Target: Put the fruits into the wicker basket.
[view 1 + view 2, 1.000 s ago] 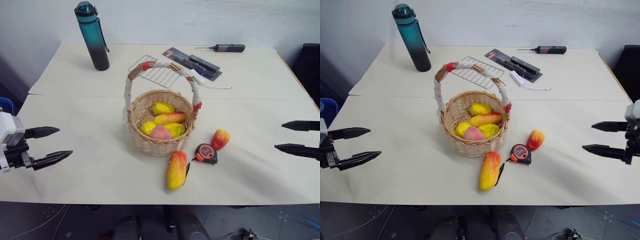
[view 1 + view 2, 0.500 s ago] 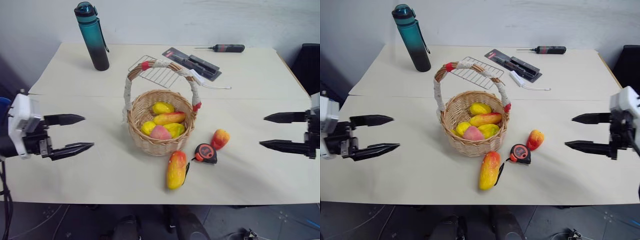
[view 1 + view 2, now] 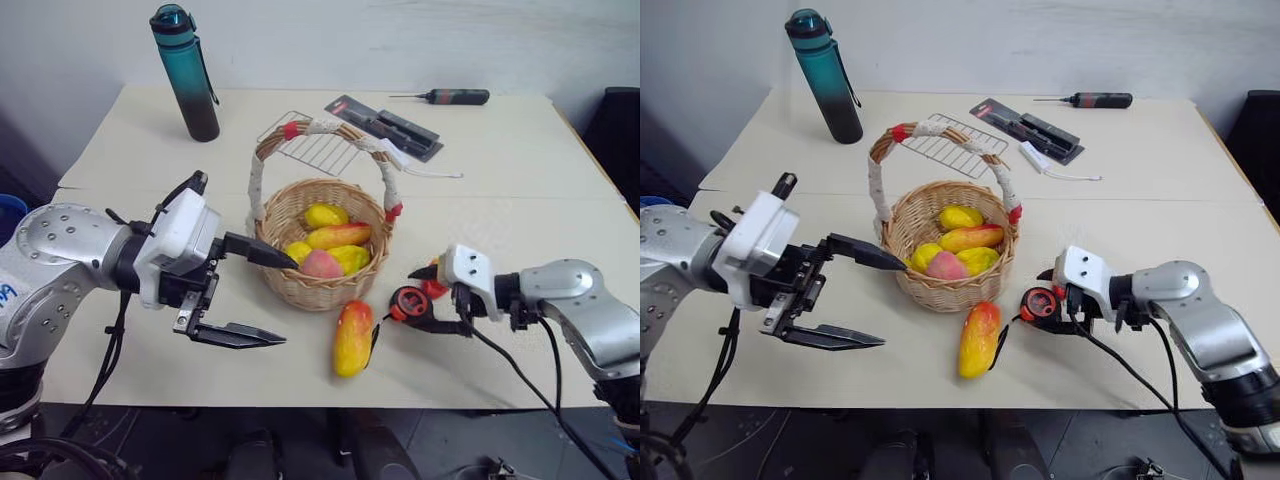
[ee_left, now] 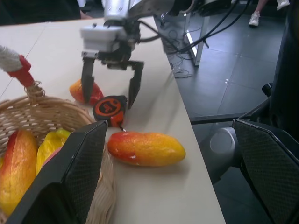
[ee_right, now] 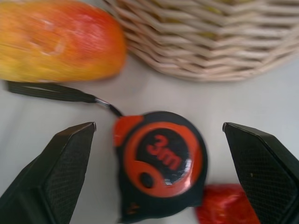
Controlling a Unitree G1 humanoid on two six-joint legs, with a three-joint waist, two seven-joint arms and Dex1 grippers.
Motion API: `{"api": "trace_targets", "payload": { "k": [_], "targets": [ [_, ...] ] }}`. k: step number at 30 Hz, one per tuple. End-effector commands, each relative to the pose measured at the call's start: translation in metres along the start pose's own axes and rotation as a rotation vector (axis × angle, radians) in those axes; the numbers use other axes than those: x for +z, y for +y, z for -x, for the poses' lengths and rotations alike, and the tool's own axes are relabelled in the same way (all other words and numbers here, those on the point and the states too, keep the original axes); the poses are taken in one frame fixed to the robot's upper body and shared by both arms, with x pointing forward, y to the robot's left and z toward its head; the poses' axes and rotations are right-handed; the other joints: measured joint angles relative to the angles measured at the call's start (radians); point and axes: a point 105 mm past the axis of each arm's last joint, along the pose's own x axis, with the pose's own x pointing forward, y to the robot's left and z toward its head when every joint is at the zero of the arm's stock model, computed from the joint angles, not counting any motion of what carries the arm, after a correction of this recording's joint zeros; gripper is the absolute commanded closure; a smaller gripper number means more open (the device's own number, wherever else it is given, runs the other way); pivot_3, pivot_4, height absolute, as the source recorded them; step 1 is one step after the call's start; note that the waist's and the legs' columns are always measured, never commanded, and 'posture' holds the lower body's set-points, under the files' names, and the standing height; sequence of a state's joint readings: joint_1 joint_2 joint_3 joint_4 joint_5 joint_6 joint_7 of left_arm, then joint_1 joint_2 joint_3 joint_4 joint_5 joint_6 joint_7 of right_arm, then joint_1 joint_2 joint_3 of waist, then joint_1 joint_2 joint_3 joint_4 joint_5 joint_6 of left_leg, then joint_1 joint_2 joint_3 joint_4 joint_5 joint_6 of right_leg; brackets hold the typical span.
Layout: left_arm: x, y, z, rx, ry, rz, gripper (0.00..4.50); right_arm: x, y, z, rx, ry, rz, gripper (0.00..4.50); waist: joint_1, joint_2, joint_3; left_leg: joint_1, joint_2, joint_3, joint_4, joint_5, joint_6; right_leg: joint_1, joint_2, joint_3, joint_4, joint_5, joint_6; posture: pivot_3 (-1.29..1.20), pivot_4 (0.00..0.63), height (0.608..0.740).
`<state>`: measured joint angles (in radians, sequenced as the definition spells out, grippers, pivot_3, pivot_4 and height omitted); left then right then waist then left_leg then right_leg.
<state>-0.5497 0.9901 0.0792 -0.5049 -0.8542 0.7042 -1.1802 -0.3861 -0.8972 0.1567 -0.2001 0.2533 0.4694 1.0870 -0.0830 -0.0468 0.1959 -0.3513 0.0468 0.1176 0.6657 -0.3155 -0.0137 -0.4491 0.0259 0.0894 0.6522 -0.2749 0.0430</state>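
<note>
Reaching for the small red fruit, I see my right gripper spread wide around the tape measure too; I'd shift off it first. Left gripper gapes, empty, beside the basket; the mango lies in front.

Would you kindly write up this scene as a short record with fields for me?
Container: round tan wicker basket with cord-wrapped handle, holding several glossy toy fruits
Fruits outside: long yellow-red mango lying in front of the basket; small orange-red fruit beside the round black-and-orange tape measure
Left gripper: open, beside the basket
Right gripper: open, fingers either side of the tape measure and small fruit
Background: teal bottle, wire rack, screwdriver
</note>
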Motion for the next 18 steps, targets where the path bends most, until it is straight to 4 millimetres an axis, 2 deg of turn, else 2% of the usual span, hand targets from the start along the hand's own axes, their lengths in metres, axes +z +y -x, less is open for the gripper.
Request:
{"api": "trace_targets", "payload": {
  "k": [1,5,10,13,16,18],
  "targets": [
    [0.005,0.001,-0.002,0.013,0.002,-0.039,0.02,-0.008,-0.001,-0.005,-0.005,0.037,0.009,0.00,0.000,0.000,0.000,0.000,0.000,0.000,0.000,0.000,0.000,0.000,0.000,0.000,0.001,0.000,0.000,0.00,0.150,0.740],
    [0.006,0.001,-0.002,0.011,-0.001,-0.041,0.02,-0.020,0.007,-0.010,0.054,0.068,-0.032,0.00,-0.001,0.000,0.000,0.000,0.000,0.000,0.000,0.000,0.000,0.000,0.000,0.000,0.001,-0.001,0.000,0.00,0.150,0.740],
    [0.005,0.006,0.000,0.031,0.002,-0.051,0.02,-0.031,-0.001,-0.015,0.014,0.077,-0.049,0.00,-0.002,-0.002,-0.001,0.001,0.000,-0.001,0.001,0.000,0.000,0.001,0.001,0.000,0.001,-0.001,0.000,0.00,0.150,0.740],
    [0.008,0.009,-0.001,0.039,-0.007,-0.064,0.00,-0.018,0.002,-0.016,0.031,-0.016,-0.082,0.61,-0.003,-0.003,-0.001,0.001,0.000,-0.001,0.001,0.000,0.000,0.001,0.001,0.000,0.001,-0.001,0.000,0.00,0.150,0.740],
    [0.009,0.011,-0.001,0.040,-0.013,-0.067,0.00,-0.002,0.008,-0.011,0.062,-0.089,-0.094,1.42,-0.001,-0.002,-0.001,0.001,0.000,-0.001,0.001,0.001,0.000,0.001,0.001,0.000,0.001,-0.001,0.000,0.00,0.150,0.740],
    [0.009,0.012,-0.002,0.040,-0.012,-0.069,0.00,0.011,0.013,-0.001,0.079,-0.149,-0.098,1.42,0.000,-0.001,-0.001,0.001,0.000,-0.001,0.001,0.001,-0.001,0.000,0.001,0.000,0.002,-0.001,0.000,0.00,0.150,0.740]
  ]
}}
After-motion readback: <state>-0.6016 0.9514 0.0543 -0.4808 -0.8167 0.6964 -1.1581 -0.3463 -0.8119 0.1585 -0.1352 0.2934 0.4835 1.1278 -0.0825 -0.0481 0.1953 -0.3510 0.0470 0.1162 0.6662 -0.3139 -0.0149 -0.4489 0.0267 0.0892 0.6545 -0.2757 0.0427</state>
